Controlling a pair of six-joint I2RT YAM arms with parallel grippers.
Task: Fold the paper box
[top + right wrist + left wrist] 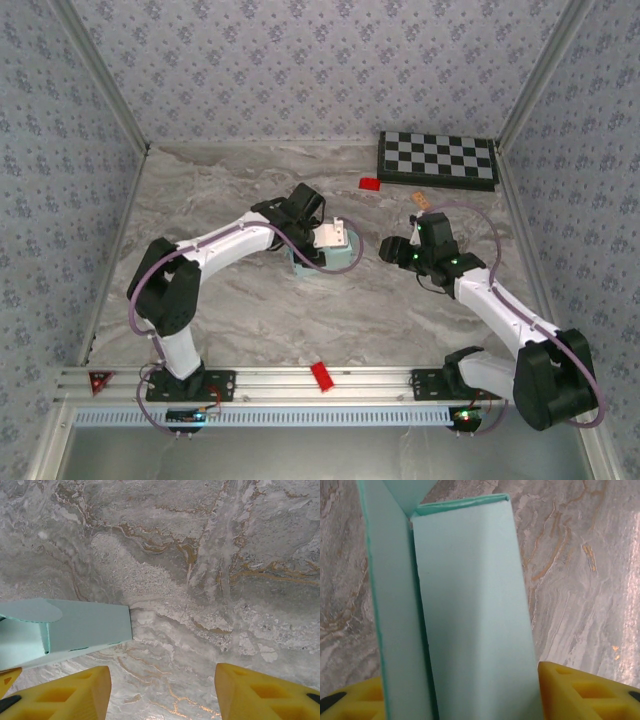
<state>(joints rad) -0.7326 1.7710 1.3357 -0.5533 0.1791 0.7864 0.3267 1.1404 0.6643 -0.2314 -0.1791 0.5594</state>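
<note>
Paper box (340, 262) of pale blue card sits near the middle of the marbled table (250, 310), under the tip of the left arm and well short of the black-and-white checkerboard (437, 160) in the far right corner. The left gripper (322, 238) comes down on it from above. In the left wrist view, a long panel of the paper box (470, 605) spans the whole gap of the left gripper (460, 680), its card edges pressed against both yellow fingers (590, 695), so this gripper is clamped on the box. A narrower flap stands at an angle along the panel's left side. The right gripper (392, 250) hangs just to the right of the box, apart from it. In its wrist view, the right gripper (162, 680) has its jaws spread wide over bare table and grasps nothing. There the box (85, 625) lies to the left, one end showing a rounded tab. A small red piece (370, 183) lies just left of the checkerboard, a small tan object (420, 202) lies just in front of it, and another red piece (322, 376) rests on the near rail.
</note>
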